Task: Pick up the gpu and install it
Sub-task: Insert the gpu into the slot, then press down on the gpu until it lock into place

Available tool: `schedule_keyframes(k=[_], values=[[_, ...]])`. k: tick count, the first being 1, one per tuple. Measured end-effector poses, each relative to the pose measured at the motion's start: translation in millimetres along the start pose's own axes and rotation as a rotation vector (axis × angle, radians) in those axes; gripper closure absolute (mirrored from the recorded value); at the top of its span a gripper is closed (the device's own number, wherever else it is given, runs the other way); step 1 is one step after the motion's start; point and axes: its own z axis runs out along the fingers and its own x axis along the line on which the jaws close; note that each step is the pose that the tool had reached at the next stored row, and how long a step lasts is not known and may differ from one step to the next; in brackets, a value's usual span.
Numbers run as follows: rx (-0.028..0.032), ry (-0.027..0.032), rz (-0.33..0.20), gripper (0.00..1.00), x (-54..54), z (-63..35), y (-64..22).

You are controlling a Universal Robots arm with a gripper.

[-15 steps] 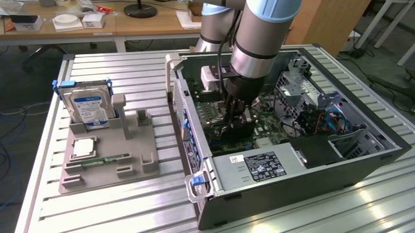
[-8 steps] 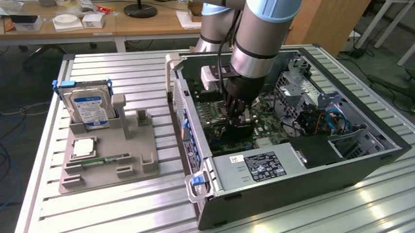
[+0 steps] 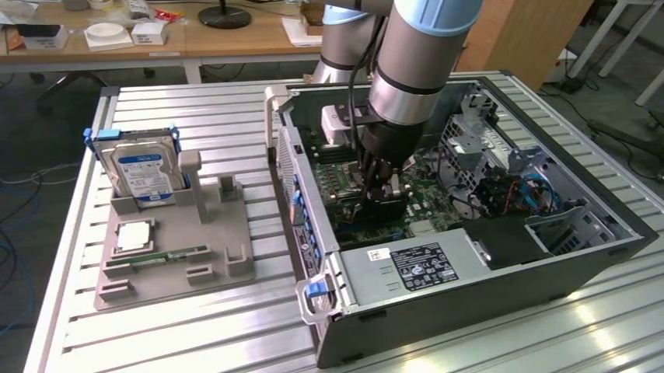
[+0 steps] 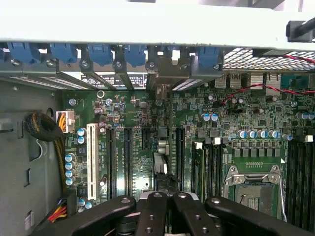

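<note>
The gpu point(image 3: 382, 208), a thin dark card, hangs upright inside the open computer case point(image 3: 456, 307), just over the green motherboard point(image 3: 421, 203). My gripper point(image 3: 378, 185) is shut on its upper edge. In the wrist view the gpu point(image 4: 160, 164) appears edge-on, a narrow strip running from my gripper point(image 4: 161, 197) toward the rear slot covers, with its metal end point(image 4: 157, 92) by the case's back wall. It lies between two long black expansion slots point(image 4: 127, 157). Whether its lower edge touches the board is hidden.
A grey fixture point(image 3: 171, 268) on the slatted table at the exterior view's left holds the hard drive point(image 3: 145, 167) and the green memory stick point(image 3: 171, 255). Inside the case are the power supply point(image 3: 415, 264), cables point(image 3: 518, 190) and the CPU socket point(image 4: 253, 184).
</note>
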Motion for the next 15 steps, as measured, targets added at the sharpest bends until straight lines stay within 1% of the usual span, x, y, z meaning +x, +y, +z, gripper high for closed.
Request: schedule_keyframes(k=[11,12,13,15], values=[[0.0000,0.0000,0.000,0.90,0.0,0.0,0.0],[-0.0010,0.0001,0.000,0.90,0.0,0.0,-0.1],[-0.0106,0.0002,0.000,0.90,0.0,-0.3,-0.6],[-0.0427,0.0007,0.003,0.90,-0.1,-1.2,-1.2]])
